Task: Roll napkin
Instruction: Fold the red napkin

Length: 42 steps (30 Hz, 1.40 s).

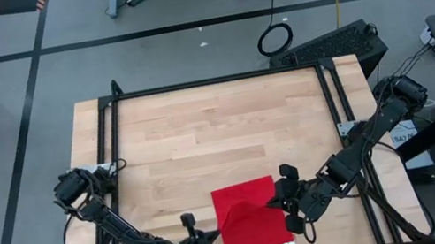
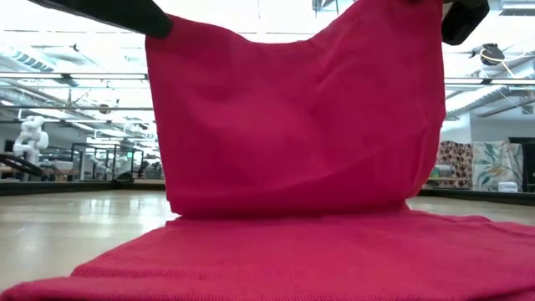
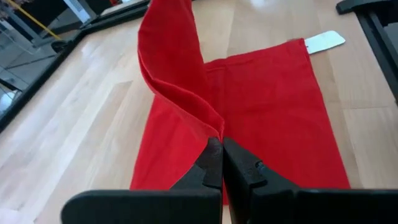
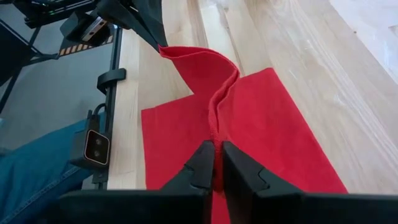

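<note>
Napkin (image 1: 250,215) lies near the counter's (image 1: 202,134) front edge, its far side lifted into a drooping fold. The cloth looks thin, limp and light; corners suit gripping best. Left hand (image 3: 221,163) and right hand (image 4: 215,163) each pinch that raised edge. Bare wood beyond gives room for rolling.

A robotics lab or workshop. A wooden bench (image 1: 221,139) in a black metal frame (image 1: 215,80) stands on a grey floor (image 1: 186,47) marked with dark tape lines and hazard stripes (image 1: 17,3). Cables (image 1: 275,38) lie loose past the far edge. Beyond, a big hall with strip lighting and a white robot (image 2: 32,134).
</note>
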Each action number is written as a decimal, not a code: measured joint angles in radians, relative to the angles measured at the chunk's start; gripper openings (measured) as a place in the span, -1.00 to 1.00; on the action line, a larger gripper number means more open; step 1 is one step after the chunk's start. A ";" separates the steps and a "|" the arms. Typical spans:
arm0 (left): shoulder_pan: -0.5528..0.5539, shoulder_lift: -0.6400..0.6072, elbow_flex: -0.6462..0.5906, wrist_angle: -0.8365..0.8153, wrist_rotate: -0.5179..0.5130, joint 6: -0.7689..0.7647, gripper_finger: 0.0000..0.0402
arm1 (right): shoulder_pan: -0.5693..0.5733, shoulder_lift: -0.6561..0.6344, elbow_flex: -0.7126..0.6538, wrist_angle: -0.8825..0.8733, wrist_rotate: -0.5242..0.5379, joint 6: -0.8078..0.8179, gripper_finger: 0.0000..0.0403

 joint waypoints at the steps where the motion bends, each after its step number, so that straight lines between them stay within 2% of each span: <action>1: 0.000 0.000 0.000 0.001 0.005 -0.002 -0.99 | 0.000 0.000 0.000 0.000 0.000 0.000 -0.91; 11: 0.000 0.000 0.000 0.006 0.032 -0.024 -0.99 | 0.001 0.015 0.000 0.001 -0.031 0.003 -0.90; 18: 0.001 0.001 0.000 0.011 0.077 -0.051 -0.99 | 0.004 0.061 0.000 0.001 -0.107 0.018 -0.90; 28: 0.003 0.034 -0.001 0.037 0.144 -0.081 -0.99 | 0.023 0.064 -0.001 0.001 -0.107 0.026 -0.90; 42: 0.002 0.039 -0.001 0.041 0.159 -0.103 -0.99 | 0.052 0.083 -0.001 0.005 -0.101 0.052 -0.90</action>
